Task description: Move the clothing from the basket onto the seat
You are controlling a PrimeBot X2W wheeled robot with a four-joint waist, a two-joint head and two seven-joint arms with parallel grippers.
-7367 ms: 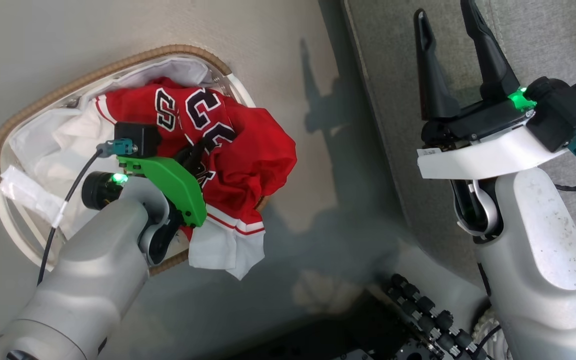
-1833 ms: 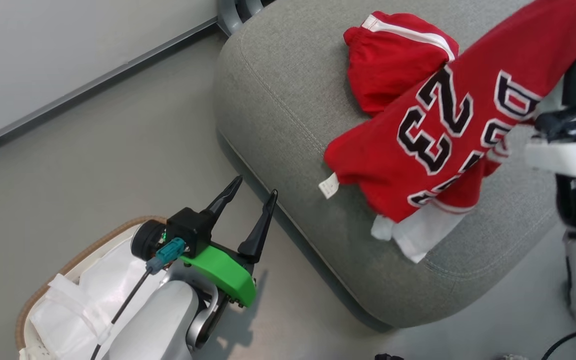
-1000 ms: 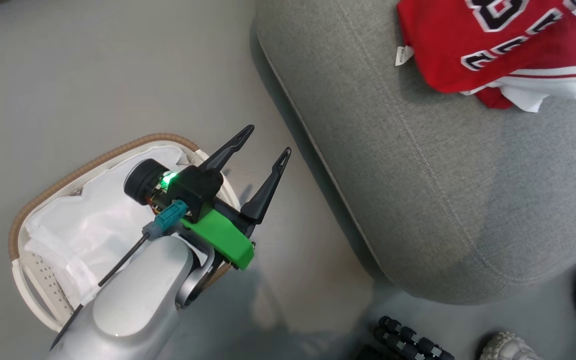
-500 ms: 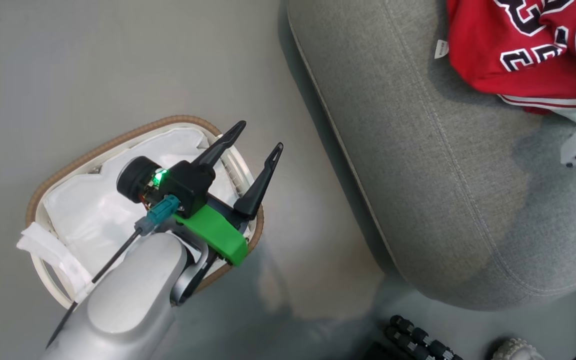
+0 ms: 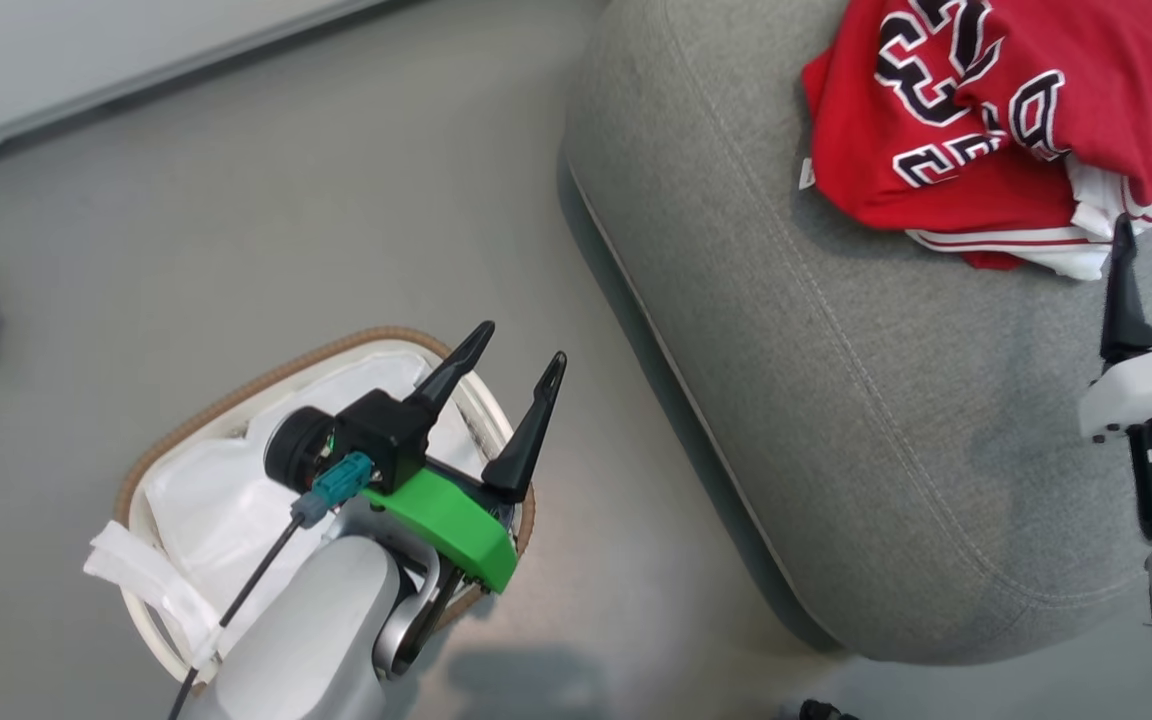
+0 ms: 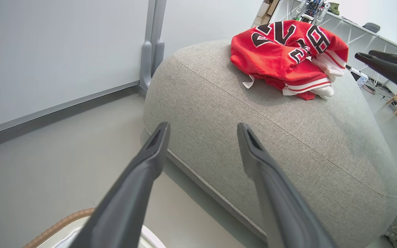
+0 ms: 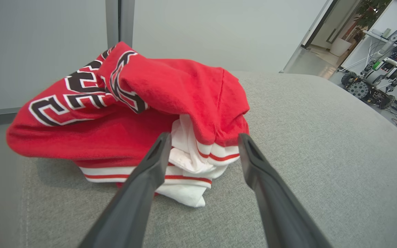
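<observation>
At the left, the cream-white perforated plastic basket with a brown woven rim (image 5: 266, 385) is seen holding a plain white liner sheet (image 5: 206, 495); no red cloth is seen in it. The left gripper (image 5: 521, 343) is held over its right edge, fingers apart and empty. On the large grey woven seat cushion (image 5: 836, 400) the bright red basketball clothing (image 5: 996, 130) is heaped. The right gripper (image 7: 204, 137) is spread wide just short of the white trim, gripping nothing. The release is judged done; a straight pull-back with fingers apart is advised, so no hem is snagged
</observation>
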